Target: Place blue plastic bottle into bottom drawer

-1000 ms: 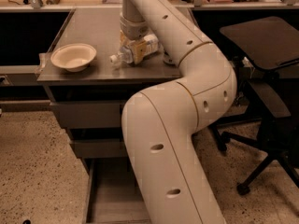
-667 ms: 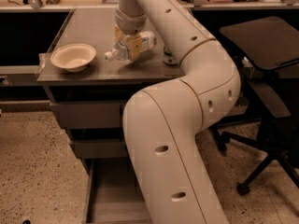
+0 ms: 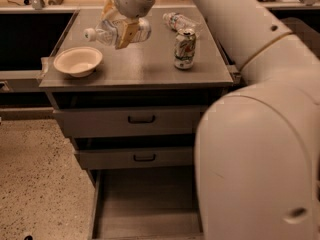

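While the gripper [image 3: 122, 36] was clenched around its middle, the bottle [image 3: 104, 35] lay sideways in the air over the left half of the cabinet top [image 3: 140, 66], its white cap pointing left and its base pointing right. The tan fingers [image 3: 128, 30] crossed the pale label from above, and the bottle appeared to be clear of the surface rather than resting on it. The gripper itself hung near the rear left part of the top, at the end of the arm [image 3: 260, 134], whose bulky cream-coloured links filled the right side of the view and hid the cabinet's right edge lower down. Just below and to the left of the bottle's cap, a shallow bowl [image 3: 77, 61] sat upright near the front left corner of the top. To the right, well apart from the held bottle, a can [image 3: 185, 48] stood upright, and just behind it a second bottle [image 3: 181, 21] lay on its side near the rear edge. Under the top, the upper drawer [image 3: 140, 120] and the middle drawer [image 3: 144, 158] showed their grey fronts with black handles. Beneath them the bottom drawer [image 3: 150, 204] stood pulled out toward the camera, its plain grey tray open to view, with the bottle high above it and farther back. Speckled floor [image 3: 35, 174] spread out to the left of the cabinet.
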{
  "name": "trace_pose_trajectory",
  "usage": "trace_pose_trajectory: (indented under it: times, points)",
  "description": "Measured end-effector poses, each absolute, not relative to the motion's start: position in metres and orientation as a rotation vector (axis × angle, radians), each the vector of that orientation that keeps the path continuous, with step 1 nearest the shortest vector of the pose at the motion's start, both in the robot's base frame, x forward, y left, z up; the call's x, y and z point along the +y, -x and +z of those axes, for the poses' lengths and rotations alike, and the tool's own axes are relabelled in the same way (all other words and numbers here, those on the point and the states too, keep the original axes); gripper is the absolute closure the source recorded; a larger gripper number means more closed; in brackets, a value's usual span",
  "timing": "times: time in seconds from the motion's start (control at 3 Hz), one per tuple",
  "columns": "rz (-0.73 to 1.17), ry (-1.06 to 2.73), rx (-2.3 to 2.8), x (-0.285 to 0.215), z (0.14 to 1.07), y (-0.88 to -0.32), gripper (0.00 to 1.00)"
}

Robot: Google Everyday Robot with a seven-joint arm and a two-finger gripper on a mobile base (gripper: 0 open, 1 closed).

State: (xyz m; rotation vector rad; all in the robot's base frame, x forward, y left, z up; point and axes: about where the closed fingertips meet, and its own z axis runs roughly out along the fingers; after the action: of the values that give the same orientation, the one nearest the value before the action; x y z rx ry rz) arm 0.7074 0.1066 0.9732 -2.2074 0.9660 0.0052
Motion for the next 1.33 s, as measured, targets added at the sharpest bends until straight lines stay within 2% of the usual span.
trace_pose_trajectory:
  times: [0.33,0.67,1.33]
  points:
    - [0.082,1.929,0.967,0.099,1.053,-0.631,1.0]
    - [0.077,1.926,0.98,0.096,1.041,-0.634,1.0]
    - [0.405,1.599,0.991,0.11,1.015,-0.608,1.0]
